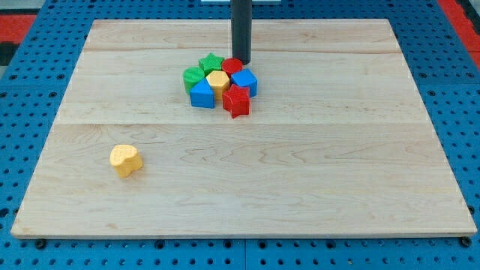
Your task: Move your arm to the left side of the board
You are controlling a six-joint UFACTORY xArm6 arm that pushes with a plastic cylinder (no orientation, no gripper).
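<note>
My tip [241,60] is the lower end of a dark rod that comes down from the view's top centre. It stands at the upper edge of a tight cluster of blocks, right above a red round block [232,66]. The cluster holds a green star [211,62], a green round block [194,77], a yellow hexagon [218,81], a blue block [244,80], a blue triangular block [202,94] and a red star [236,100]. A lone yellow heart-shaped block [125,160] lies at the view's lower left, far from the tip.
The wooden board [315,187] rests on a blue perforated table [457,90]. A red surface shows at the view's top corners.
</note>
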